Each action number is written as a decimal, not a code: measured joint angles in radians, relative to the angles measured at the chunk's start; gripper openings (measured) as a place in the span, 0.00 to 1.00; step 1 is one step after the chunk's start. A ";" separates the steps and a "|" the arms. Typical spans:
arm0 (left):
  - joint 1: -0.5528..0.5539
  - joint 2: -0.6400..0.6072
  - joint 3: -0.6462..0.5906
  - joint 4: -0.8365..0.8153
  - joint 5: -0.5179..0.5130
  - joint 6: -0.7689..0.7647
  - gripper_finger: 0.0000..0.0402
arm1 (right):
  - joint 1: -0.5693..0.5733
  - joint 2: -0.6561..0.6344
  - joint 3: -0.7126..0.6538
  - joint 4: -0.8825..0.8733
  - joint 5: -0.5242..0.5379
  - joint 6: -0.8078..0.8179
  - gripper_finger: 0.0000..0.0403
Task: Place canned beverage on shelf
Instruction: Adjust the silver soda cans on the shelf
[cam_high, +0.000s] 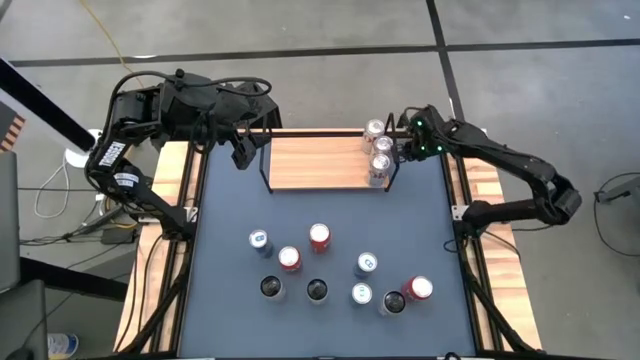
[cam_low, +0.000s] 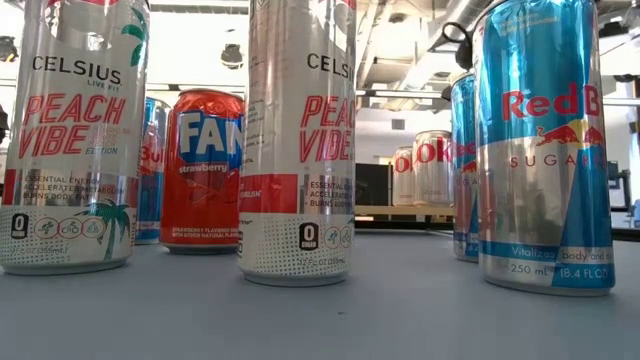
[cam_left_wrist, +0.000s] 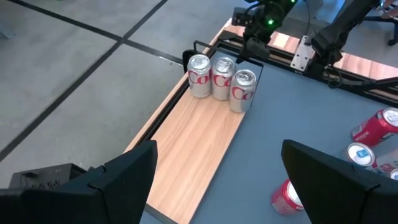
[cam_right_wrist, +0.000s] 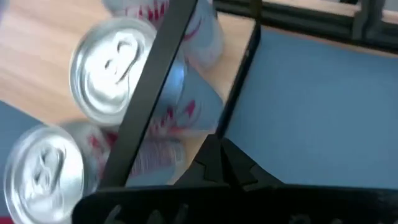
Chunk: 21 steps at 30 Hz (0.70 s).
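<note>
The shelf (cam_high: 315, 162) is a light-wood board with black wire ends, lying at the table's far edge. Three silver canned beverages (cam_high: 379, 152) stand upright in a row on its right end; they also show in the left wrist view (cam_left_wrist: 221, 79). My right gripper (cam_high: 407, 140) hovers just outside the shelf's right wire frame (cam_right_wrist: 149, 81), beside those cans, with its fingers together and holding nothing. My left gripper (cam_high: 243, 152) hovers at the shelf's left end, open and empty, its fingers (cam_left_wrist: 127, 177) wide apart.
Several more cans stand upright on the dark table top's near half: red ones (cam_high: 319, 237), blue-and-silver ones (cam_high: 367, 264) and black-topped ones (cam_high: 317, 291). In the low view they fill the foreground (cam_low: 300, 140). The middle and left of the shelf board (cam_left_wrist: 199, 143) are bare.
</note>
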 joint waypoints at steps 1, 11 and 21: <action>0.000 0.000 0.000 0.000 -0.002 -0.001 0.83 | -0.009 0.000 -0.009 0.020 -0.012 0.002 0.00; 0.000 0.000 0.000 0.004 -0.023 -0.036 0.83 | -0.035 0.060 -0.024 0.155 -0.104 -0.020 0.00; 0.000 0.000 0.000 0.004 -0.030 -0.051 0.83 | -0.047 0.067 -0.024 0.127 -0.129 -0.063 0.00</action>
